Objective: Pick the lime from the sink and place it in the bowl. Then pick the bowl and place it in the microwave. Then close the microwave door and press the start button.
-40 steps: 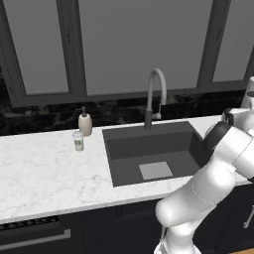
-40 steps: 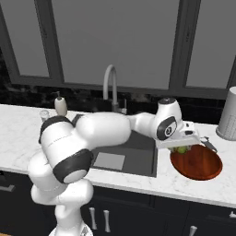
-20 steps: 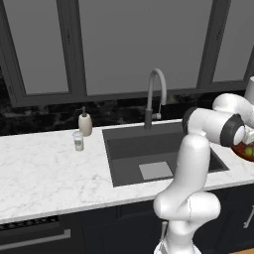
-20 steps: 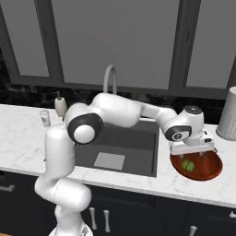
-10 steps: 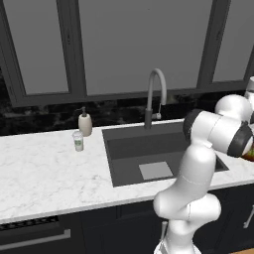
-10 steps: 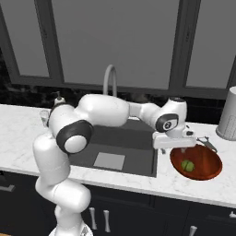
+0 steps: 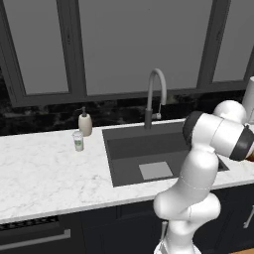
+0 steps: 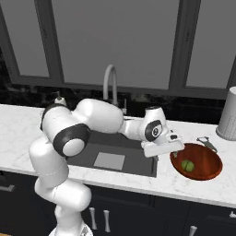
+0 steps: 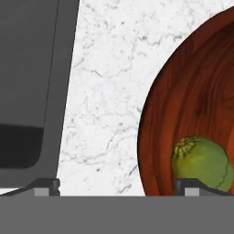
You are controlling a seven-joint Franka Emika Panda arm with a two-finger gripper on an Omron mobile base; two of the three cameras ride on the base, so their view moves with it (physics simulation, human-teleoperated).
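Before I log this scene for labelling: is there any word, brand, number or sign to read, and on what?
No readable text.
The small cup by the soap bottle has a green band: too small and blurred to read.
Bowl, lime, sink and canister: no markings.

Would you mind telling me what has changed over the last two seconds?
The gripper let go of the lime, which now lies in the bowl. The open gripper has since drawn back toward the sink, to the bowl's near rim. The bowl, soap bottle and cup stayed put.
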